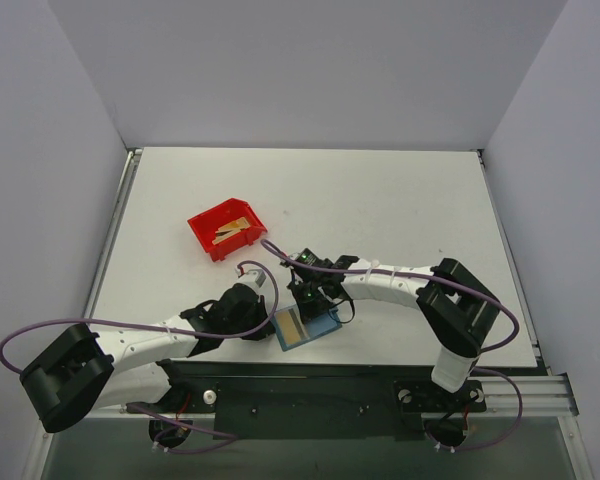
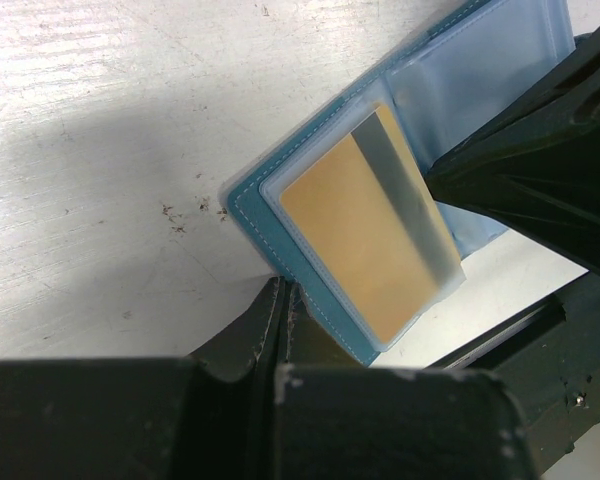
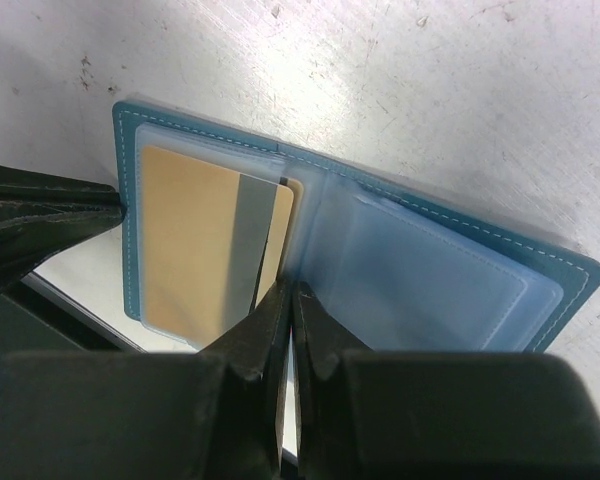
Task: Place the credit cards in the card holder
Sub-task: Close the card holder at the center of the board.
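Observation:
The teal card holder (image 1: pixel 327 320) lies open near the table's front edge. A gold card (image 1: pixel 293 327) with a grey stripe sits in its left clear sleeve (image 2: pixel 365 235) (image 3: pixel 195 245). The right sleeve (image 3: pixel 420 275) looks empty. My left gripper (image 1: pixel 270 322) (image 2: pixel 283 290) is shut, its tips against the holder's outer left edge (image 2: pixel 242 205). My right gripper (image 1: pixel 308 300) (image 3: pixel 292 288) is shut, its tips at the holder's centre fold, touching the card's striped edge. More gold cards (image 1: pixel 230 232) lie in a red bin.
The red plastic bin (image 1: pixel 205 235) stands at the middle left of the table, beyond both arms. The table's front edge and the dark mounting rail (image 1: pixel 310 375) run just below the holder. Grey walls enclose the table.

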`<state>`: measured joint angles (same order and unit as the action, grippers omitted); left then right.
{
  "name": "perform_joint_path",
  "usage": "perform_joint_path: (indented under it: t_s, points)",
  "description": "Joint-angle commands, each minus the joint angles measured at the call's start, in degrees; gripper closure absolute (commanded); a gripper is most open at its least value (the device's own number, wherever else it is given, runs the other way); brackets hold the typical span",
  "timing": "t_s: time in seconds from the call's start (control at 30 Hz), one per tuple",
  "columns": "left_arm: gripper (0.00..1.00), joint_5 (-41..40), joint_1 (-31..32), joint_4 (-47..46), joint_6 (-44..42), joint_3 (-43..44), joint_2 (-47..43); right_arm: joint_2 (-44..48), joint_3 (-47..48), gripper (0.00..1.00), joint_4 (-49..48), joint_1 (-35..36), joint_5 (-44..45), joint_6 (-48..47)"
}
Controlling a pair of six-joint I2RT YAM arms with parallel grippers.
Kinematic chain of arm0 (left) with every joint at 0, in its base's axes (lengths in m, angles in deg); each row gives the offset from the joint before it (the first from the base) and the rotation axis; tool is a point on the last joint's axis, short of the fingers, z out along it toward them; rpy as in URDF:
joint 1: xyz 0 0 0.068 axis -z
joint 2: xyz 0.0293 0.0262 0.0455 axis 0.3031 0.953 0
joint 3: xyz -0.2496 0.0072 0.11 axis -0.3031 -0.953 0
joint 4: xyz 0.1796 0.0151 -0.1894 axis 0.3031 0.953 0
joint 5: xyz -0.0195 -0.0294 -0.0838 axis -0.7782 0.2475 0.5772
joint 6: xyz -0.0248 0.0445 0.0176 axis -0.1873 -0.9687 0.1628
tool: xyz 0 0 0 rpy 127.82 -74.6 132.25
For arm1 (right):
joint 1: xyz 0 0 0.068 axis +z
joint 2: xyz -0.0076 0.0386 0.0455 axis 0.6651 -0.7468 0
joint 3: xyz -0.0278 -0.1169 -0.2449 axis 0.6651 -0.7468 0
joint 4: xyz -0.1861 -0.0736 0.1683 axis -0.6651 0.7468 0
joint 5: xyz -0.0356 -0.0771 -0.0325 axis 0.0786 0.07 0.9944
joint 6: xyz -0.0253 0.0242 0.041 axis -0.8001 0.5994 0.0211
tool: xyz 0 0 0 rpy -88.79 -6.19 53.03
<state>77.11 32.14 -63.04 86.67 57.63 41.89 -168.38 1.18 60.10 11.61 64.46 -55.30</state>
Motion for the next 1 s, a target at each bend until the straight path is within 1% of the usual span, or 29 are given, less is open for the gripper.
perform_joint_path:
  t_s: [0.0, 0.13, 0.33, 0.4, 0.47, 0.5, 0.53, 0.57, 0.6, 0.67, 0.77, 0.97]
  points:
    - [1.00, -0.8, 0.1, 3.4, -1.0, 0.0, 0.6, 2.6, 1.5, 1.00, 1.1, 0.5, 1.6, 0.4]
    - [1.00, -1.0, 0.1, 3.4, -0.9, -0.2, 0.3, 4.4, 2.7, 1.00, 3.7, 0.4, 7.6, -0.3]
    - [1.00, -1.0, 0.1, 3.5, -0.9, -0.1, 0.6, 6.4, 3.4, 0.96, 5.2, 0.5, 10.4, -0.7]
    - [1.00, -0.9, 0.1, 3.2, -0.9, 0.0, 0.7, 7.2, 3.3, 0.91, 5.6, 0.5, 12.0, -0.7]
    - [1.00, -0.8, 0.1, 3.2, -1.0, 0.0, 1.0, 8.0, 3.3, 0.76, 6.6, 0.5, 13.8, -1.0]
    - [1.00, -0.8, 0.1, 3.1, -1.0, 0.0, 1.0, 8.2, 3.3, 0.73, 7.3, 0.5, 16.2, -1.2]
    - [1.00, -0.9, 0.1, 3.1, -1.0, 0.0, 1.1, 8.4, 3.3, 0.64, 7.8, 0.5, 16.9, -1.3]
    - [1.00, -0.7, 0.1, 3.1, -1.0, 0.0, 1.1, 8.5, 3.6, 0.61, 8.9, 0.5, 18.3, -1.8]
    - [1.00, -0.8, 0.1, 3.1, -1.1, 0.1, 1.1, 8.4, 3.8, 0.55, 9.4, 0.6, 19.1, -2.0]
    - [1.00, -0.7, 0.1, 3.0, -1.1, 0.1, 1.3, 8.0, 4.5, 0.50, 11.2, 0.7, 21.4, -2.5]
    - [1.00, -0.7, 0.1, 3.0, -1.1, 0.3, 1.4, 7.6, 4.8, 0.46, 12.7, 0.9, 23.3, -3.1]
    - [1.00, -0.5, 0.1, 3.1, -1.2, 0.4, 1.5, 5.2, 4.8, 0.45, 14.3, 1.8, 25.9, -1.9]
